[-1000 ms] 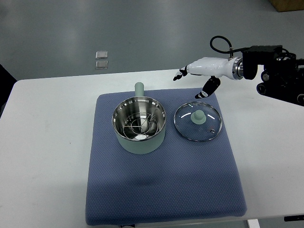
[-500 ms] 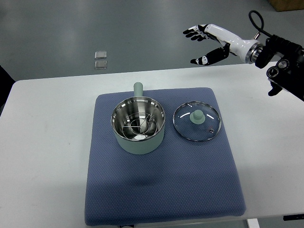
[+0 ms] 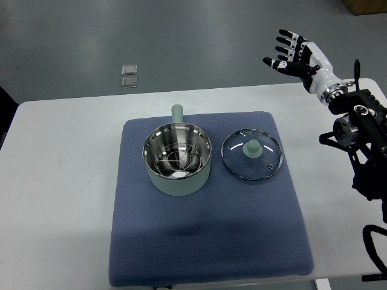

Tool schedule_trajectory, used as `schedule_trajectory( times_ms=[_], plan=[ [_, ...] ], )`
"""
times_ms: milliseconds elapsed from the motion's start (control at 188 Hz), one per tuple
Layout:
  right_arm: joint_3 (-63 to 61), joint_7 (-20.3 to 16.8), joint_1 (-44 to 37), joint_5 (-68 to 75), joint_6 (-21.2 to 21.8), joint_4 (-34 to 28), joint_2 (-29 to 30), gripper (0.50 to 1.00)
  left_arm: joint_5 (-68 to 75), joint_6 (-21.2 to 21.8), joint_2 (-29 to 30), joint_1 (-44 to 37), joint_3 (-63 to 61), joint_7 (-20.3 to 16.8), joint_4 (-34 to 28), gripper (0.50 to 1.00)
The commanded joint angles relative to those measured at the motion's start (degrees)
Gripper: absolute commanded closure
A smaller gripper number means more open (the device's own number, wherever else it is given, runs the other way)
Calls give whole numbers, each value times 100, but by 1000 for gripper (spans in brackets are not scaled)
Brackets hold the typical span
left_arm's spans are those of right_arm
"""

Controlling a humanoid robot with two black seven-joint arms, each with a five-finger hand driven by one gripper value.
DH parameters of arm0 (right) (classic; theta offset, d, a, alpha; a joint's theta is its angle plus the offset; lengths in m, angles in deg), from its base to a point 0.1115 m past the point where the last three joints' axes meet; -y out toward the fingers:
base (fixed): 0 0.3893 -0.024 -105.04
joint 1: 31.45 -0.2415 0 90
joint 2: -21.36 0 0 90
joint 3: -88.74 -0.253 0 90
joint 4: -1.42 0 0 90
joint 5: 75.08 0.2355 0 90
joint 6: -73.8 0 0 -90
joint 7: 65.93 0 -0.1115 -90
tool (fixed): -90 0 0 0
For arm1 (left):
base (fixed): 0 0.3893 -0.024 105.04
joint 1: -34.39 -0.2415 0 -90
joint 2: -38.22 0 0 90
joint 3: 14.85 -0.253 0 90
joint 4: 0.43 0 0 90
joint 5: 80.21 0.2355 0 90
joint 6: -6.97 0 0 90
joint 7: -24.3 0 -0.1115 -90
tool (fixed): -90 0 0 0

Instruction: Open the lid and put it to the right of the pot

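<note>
Green pot handle toward far edge

White table; blue mat lying flat on it

From my seat I see the mat lying on the table, about in its middle. On the mat stands the pot, in the left part of its far half. The pot's handle points away from me. Inside the pot there is a wire rack. The lid lies flat on the mat just right of the pot, not touching it. The right hand is high beyond the table's far right corner, well apart from the lid.
</note>
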Motion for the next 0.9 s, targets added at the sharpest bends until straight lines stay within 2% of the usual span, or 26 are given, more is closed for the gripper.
schedule_trajectory(
  times_ms=[0,122,266,457,569,712,893],
  plan=[
    [-360,-147,183,0,195,7,205,609,-1,0,0,2,-8,-3,0,500],
    [-720,-331,403,0,512,-20,372,609,-1,0,0,2,1,-3,0,500],
    [-1221,-533,420,-9,661,-28,486,609,-1,0,0,2,1,-3,0,500],
    [-1432,-472,596,18,600,-37,486,607,-1,0,0,2,1,-3,0,500],
    [-1520,-411,771,218,600,-37,486,575,-1,0,0,2,1,6,0,500],
    [-1511,-217,912,800,617,-37,486,572,-1,0,0,2,1,-3,0,500],
    [-1511,-191,956,976,573,-37,486,570,-1,0,0,2,1,-3,0,500]
  ],
)
